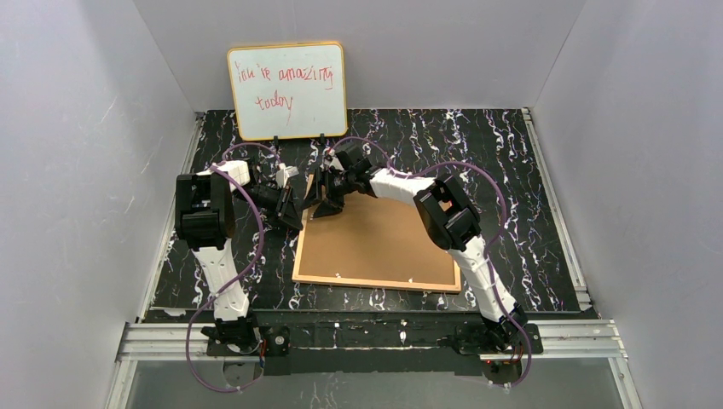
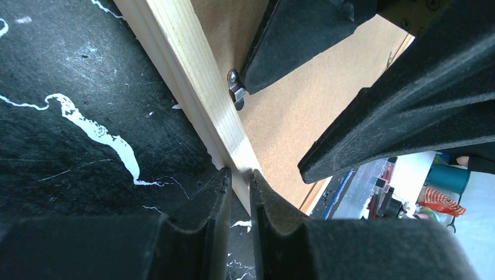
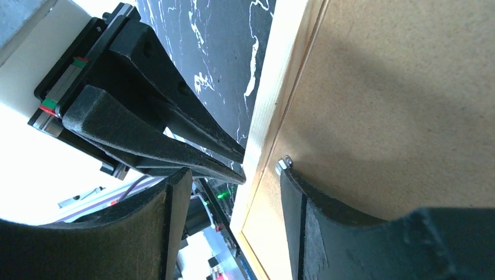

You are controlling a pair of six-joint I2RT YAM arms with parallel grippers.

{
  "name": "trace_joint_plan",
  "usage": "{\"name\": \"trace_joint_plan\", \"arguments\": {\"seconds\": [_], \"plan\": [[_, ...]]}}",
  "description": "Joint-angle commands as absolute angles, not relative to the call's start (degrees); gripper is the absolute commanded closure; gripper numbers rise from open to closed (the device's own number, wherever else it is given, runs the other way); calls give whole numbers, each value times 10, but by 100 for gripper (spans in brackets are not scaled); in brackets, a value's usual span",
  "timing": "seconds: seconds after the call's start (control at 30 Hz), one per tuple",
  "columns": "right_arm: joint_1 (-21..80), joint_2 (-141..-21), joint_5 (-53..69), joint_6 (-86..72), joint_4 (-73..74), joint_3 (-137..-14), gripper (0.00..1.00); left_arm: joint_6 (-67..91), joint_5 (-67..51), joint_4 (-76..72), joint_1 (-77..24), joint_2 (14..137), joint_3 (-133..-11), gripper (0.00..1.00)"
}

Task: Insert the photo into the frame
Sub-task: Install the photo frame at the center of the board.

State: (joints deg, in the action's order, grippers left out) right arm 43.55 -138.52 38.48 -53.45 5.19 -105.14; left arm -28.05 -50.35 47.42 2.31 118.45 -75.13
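The frame lies back up on the table, its brown fibreboard showing. The photo is not in view. My left gripper is shut on the frame's pale wood left rim about midway along, one finger on each side of it, as the left wrist view shows. My right gripper is open over the same rim. In the right wrist view one of its fingertips touches a small metal tab on the backboard. The tab also shows in the left wrist view.
A yellow-rimmed whiteboard with red handwriting stands at the back left, just behind both grippers. The black marbled table is walled in by white panels on three sides. Purple cables loop above both arms.
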Motion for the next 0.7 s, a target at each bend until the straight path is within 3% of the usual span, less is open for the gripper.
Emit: {"name": "trace_joint_plan", "arguments": {"seconds": [0.0,0.37,0.67], "plan": [[452,-1396,344,-567,9,-1035,34,-304,-453,461,15,1180,-732,86],[457,-1313,260,-607,-75,-919,35,-309,-453,464,15,1175,-729,86],[464,-1262,231,-584,-48,-867,35,-321,-451,472,18,1174,-728,86]]}}
